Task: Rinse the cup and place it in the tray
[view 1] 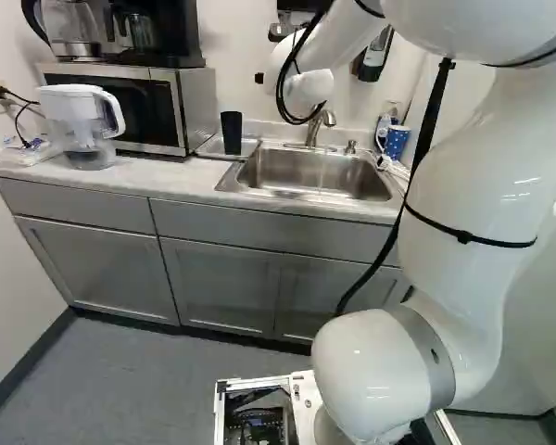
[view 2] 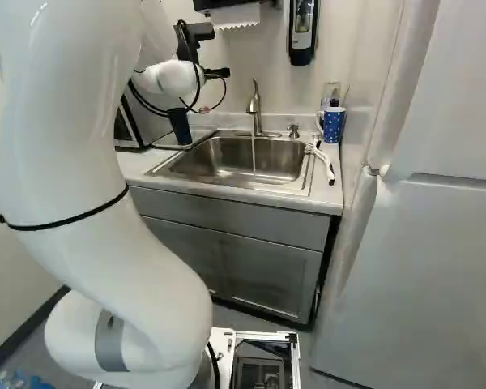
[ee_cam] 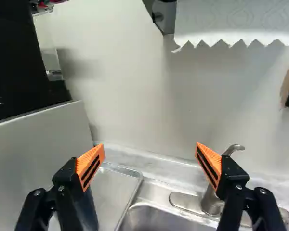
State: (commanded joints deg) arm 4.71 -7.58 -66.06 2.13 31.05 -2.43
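open tool (view 2: 218, 73), with the dark cup (view 1: 232, 133) upright in the tray (ee_cam: 114, 192).
the cup is low beside one wide-set finger, outside the gap; the microwave (view 1: 199, 102) crowds its far side, the tray's raised rim borders the sink (view 1: 278, 171), and open air lies between the fingers and wall (ee_cam: 127, 96).
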